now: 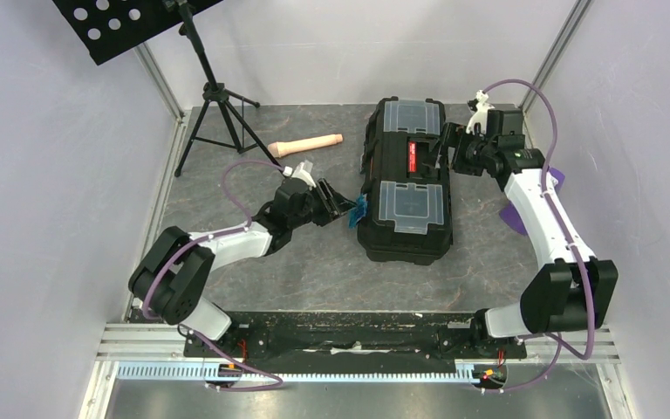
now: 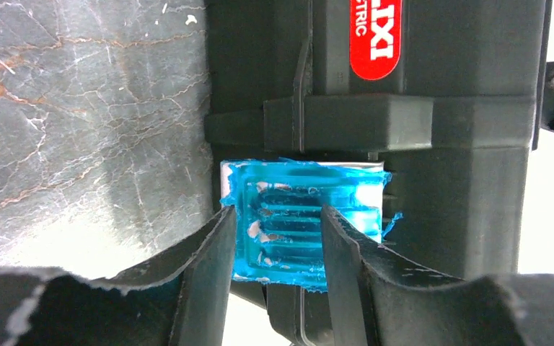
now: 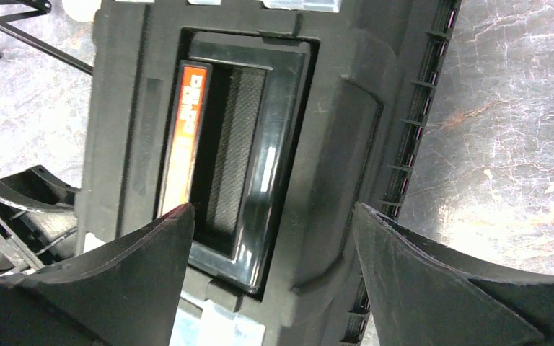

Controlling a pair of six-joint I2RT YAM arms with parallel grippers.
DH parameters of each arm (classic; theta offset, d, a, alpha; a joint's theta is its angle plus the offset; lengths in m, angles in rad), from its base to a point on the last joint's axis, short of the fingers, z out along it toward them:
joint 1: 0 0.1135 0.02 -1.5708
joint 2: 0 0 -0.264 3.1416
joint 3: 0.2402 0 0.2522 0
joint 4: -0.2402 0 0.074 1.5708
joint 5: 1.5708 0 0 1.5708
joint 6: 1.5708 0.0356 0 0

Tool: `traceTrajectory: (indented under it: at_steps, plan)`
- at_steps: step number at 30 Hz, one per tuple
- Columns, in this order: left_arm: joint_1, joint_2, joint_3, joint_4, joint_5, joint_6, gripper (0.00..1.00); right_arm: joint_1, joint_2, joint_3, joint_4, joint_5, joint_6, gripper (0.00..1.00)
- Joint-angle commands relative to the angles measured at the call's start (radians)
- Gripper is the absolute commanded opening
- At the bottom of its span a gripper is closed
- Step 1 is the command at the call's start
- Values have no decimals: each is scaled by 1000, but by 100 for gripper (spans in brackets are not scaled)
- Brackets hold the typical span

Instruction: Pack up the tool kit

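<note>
1. Since the toolbox (image 1: 404, 188) lies closed mid-counter (image 1: 314, 279), its blue latch (image 2: 310, 191) seems next.
2. The left gripper (image 2: 275, 216) has its fingers about that latch; whether they pinch it I cannot tell.
3. The right gripper (image 3: 272, 209) hangs with fingers released over the handle (image 3: 187, 130), perhaps to steady the box.

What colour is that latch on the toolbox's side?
Bright blue; the latch shows best in the left wrist view.

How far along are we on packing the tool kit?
Done: the toolbox lid is down, both clear compartments shut. In hand: the left hand straddles the blue latch; grip unclear. The right hand hangs open over the handle. Left: fastening that latch, it seems.
</note>
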Motion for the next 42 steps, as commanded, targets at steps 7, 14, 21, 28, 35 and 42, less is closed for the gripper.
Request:
traceTrajectory:
  at_steps: [7,14,21,28,35,42]
  plan:
    - [6,95,-20,138,79,-125,49,-3,26,-193,43,-27,-36,63]
    - [6,212,-101,373,147,-263,48,-2,-3,-396,69,-47,-27,34]
    - [-14,333,-135,509,176,-319,21,19,-33,-545,93,-27,-10,15]
    - [-39,478,-165,700,166,-417,16,82,-20,-650,161,-45,49,7]
    - [-61,484,-169,551,129,-376,18,105,-22,-673,189,-48,71,5]
    - [-71,363,-121,401,68,-273,17,119,-19,-648,199,-54,78,5]
